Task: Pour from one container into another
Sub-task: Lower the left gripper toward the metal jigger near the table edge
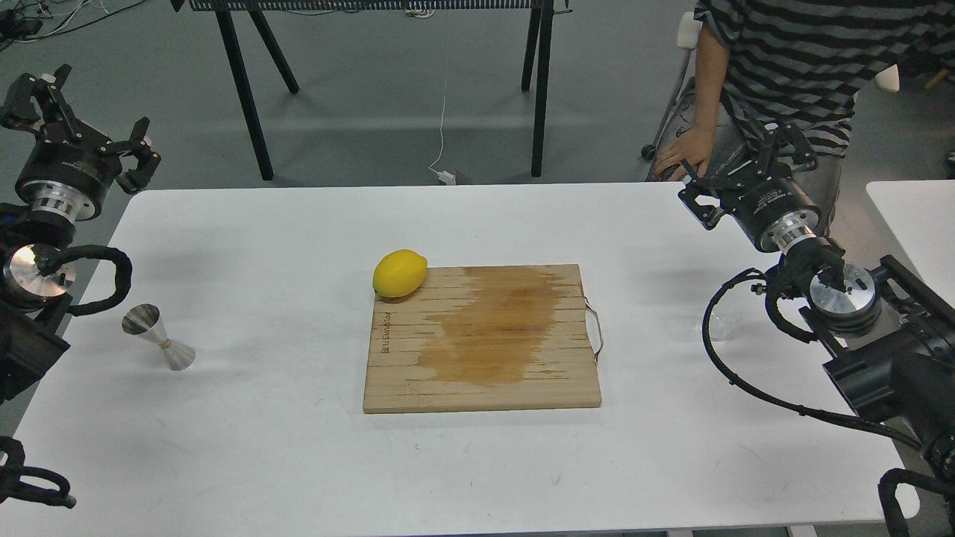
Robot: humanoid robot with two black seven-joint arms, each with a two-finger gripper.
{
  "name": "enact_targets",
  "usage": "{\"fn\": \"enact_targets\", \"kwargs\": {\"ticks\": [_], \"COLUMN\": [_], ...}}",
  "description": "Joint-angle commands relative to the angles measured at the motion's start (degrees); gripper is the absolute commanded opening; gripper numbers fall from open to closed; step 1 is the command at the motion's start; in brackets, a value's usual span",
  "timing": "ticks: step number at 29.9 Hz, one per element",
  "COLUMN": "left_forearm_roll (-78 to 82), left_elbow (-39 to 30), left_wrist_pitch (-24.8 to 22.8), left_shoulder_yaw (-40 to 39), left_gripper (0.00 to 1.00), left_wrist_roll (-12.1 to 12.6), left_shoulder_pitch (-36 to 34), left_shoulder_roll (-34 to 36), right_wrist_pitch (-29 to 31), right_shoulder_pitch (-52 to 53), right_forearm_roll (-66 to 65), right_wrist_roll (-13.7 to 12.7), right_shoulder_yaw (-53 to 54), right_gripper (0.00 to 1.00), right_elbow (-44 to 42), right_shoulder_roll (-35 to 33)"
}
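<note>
One steel jigger (158, 337) stands tilted near the table's (298, 462) left edge, below and just right of the left pincer (89, 123), well apart from it; that pincer's fingers stand apart, empty. One clear cup (718, 326), faint, sits near the right edge, below the right pincer (735, 168), whose fingers are also spread, empty. One lemon (400, 273) rests on the far left corner of one stained cutting board (483, 339) at the white table's centre. Grey floor beyond; one seated person (776, 67).

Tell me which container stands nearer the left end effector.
The shiny steel hourglass-shaped jigger, on the left side of the white table, nearest the left end effector; the small clear cup sits far right.
</note>
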Motion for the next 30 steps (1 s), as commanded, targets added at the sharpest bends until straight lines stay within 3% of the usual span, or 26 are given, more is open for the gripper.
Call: {"fn": "enact_targets", "kwargs": {"ticks": [1,30], "left_forearm_roll": [0.09,0.26], "left_elbow": [0.06,-0.12], "left_wrist_pitch": [0.00,0.00], "left_shoulder_yaw": [-0.02,0.25], "left_gripper": [1.00,1.00], "left_wrist_roll": [-0.06,0.73], "left_shoulder_pitch": [-0.31,-0.75], "left_shoulder_roll": [-0.01,1.57], "right_wrist_pitch": [0.02,0.11], "right_shoulder_pitch": [0.05,0.40], "right_forearm_roll": [0.00,-0.09], "right_wrist_roll": [0.05,0.05], "right_shoulder_yaw": [0.00,-0.44], "right_gripper": [0.99,0.99], "right_elbow": [-0.17,-0.52], "right_shoulder_roll": [0.00,0.00]}}
